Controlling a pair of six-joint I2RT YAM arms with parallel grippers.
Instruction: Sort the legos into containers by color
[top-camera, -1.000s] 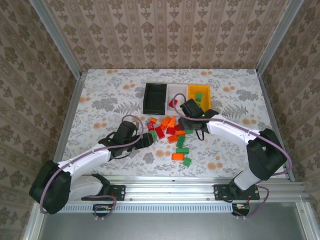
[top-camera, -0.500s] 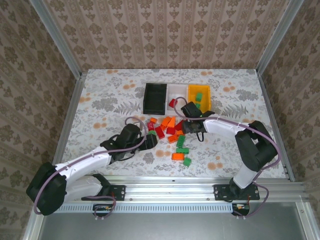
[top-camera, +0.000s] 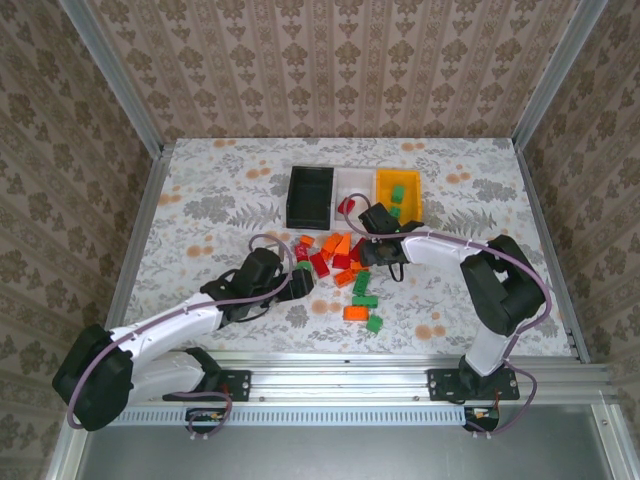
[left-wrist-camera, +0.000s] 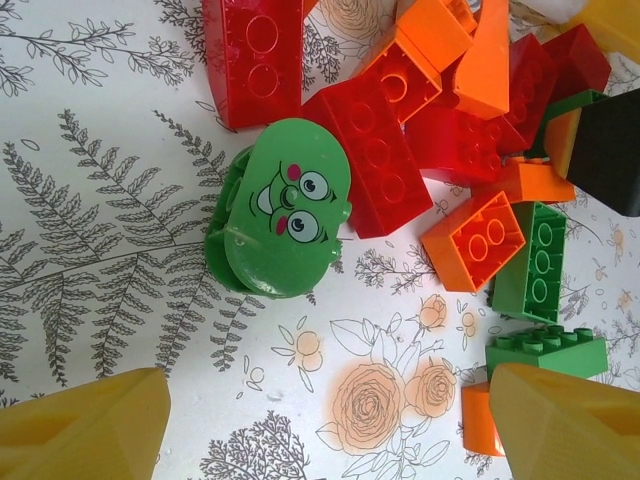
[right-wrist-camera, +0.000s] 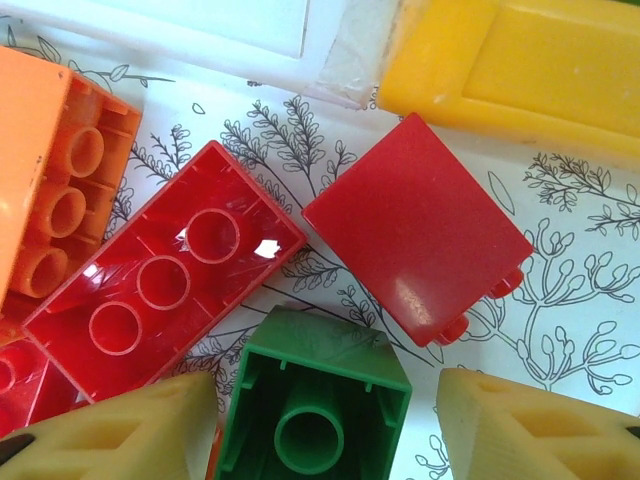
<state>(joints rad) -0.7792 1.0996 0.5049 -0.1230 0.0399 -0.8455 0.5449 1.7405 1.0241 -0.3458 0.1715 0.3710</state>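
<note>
Floral bench (top-camera: 200, 200); legos (top-camera: 340, 262) heaped mid-frame below bins (top-camera: 298, 198). Right hand (right-wrist-camera: 325, 425) half-open, straddling green brick (right-wrist-camera: 322, 385), not gripping. Left hand (left-wrist-camera: 330, 420) wide, empty. Risk: closing could snag adjacent red brick (right-wrist-camera: 160, 290), dragging it along.

"Where are the bins?"

"You have three in a row, side by side, at the far middle of the table (top-camera: 220, 190): left bin (top-camera: 310, 172), middle bin (top-camera: 356, 180), right bin (top-camera: 412, 182)."

"And the bricks?"

"Your pile (top-camera: 340, 262) lies just near of the bins, with a few strays nearer still. Two bricks (top-camera: 398, 192) sit in the right bin, and one brick (top-camera: 346, 206) lies at the middle bin's near-left corner. The left gripper (top-camera: 303, 283) is at the pile's near-left edge, the right gripper (top-camera: 363, 250) at its far-right edge."
</note>
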